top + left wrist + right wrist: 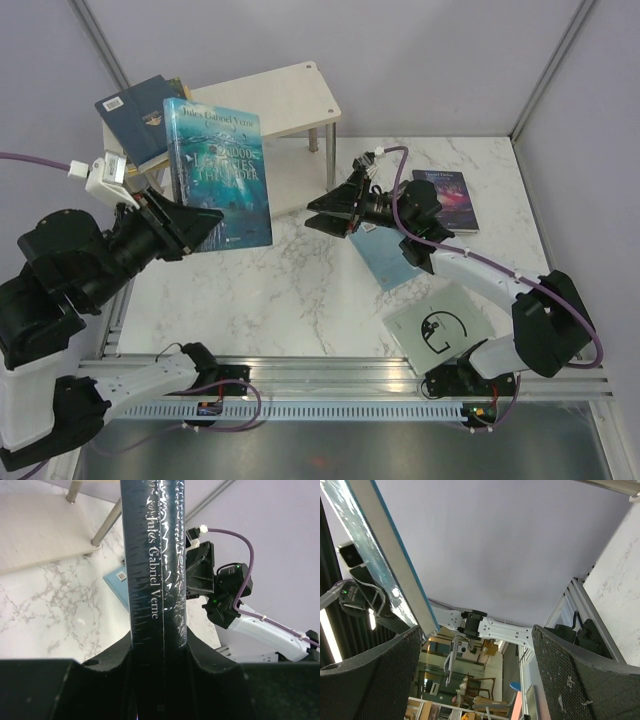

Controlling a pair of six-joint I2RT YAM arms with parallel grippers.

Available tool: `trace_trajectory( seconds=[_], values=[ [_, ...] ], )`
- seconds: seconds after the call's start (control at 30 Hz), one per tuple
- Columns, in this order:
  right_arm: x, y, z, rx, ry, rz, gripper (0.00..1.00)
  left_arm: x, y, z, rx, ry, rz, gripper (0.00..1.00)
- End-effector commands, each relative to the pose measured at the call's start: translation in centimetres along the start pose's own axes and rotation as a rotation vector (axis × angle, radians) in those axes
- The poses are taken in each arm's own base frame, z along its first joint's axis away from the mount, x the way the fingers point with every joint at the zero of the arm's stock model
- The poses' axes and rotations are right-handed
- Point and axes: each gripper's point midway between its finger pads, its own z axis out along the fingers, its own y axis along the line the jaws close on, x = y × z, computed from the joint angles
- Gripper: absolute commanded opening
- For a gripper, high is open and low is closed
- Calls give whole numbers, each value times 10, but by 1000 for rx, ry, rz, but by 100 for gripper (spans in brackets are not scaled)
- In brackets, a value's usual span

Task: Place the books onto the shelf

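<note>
Left hand (197, 226) clamped across the teal book (222, 165) at its spine, book upright in the air, long axis vertical. Shelf (295, 100) just behind it, nearest my left arm. Right hand (326, 212) spread wide, empty, beside the book.

Marble table (280, 300) carries the shelf (300, 95); purple book (455, 198), blue book (385, 262), grey book (445, 325) lie flat.

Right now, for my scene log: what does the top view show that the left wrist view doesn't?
Top only: the purple galaxy book, the grey "G" book and the navy book. Left wrist only: the "Jules Gabriel Verne" spine lettering. Both: the teal ocean book in the left gripper, the open right gripper, a pale blue book.
</note>
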Motion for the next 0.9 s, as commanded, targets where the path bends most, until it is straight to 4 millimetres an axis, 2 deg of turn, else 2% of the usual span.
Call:
trace_trajectory(
  seconds=[0.0,0.07,0.1,0.13,0.27,0.3,0.37,0.4,0.47,0.6,0.7,0.87],
  values=[
    [9,10,-7,-23,28,-42,93,-37,-28,21,40,-106,121,2],
    [10,10,-8,-25,33,-45,93,-33,-22,35,-18,-71,161,2],
    [12,11,-8,-25,40,-46,93,-37,-22,40,-34,-78,189,2],
    [12,13,-9,-28,42,-53,92,-41,-28,48,-15,-90,197,2],
    [14,15,-12,-9,46,-68,92,-79,-39,58,66,-151,198,2],
    [14,16,-14,-7,45,-78,92,-83,-37,62,143,-88,166,2],
    [17,13,-14,6,48,-82,92,-91,-25,90,221,-24,87,2],
    [17,14,-16,3,46,-84,92,-96,-29,86,288,-7,34,2],
    [18,14,-18,5,51,-87,92,-127,-32,82,348,-118,62,2],
    [17,15,-23,34,32,-122,92,-171,-27,58,399,-191,-3,2],
    [18,11,-26,53,32,-125,92,-192,-9,47,379,-234,-47,2],
    [16,5,-26,66,28,-117,91,-211,24,51,316,-273,-120,2]
  ],
)
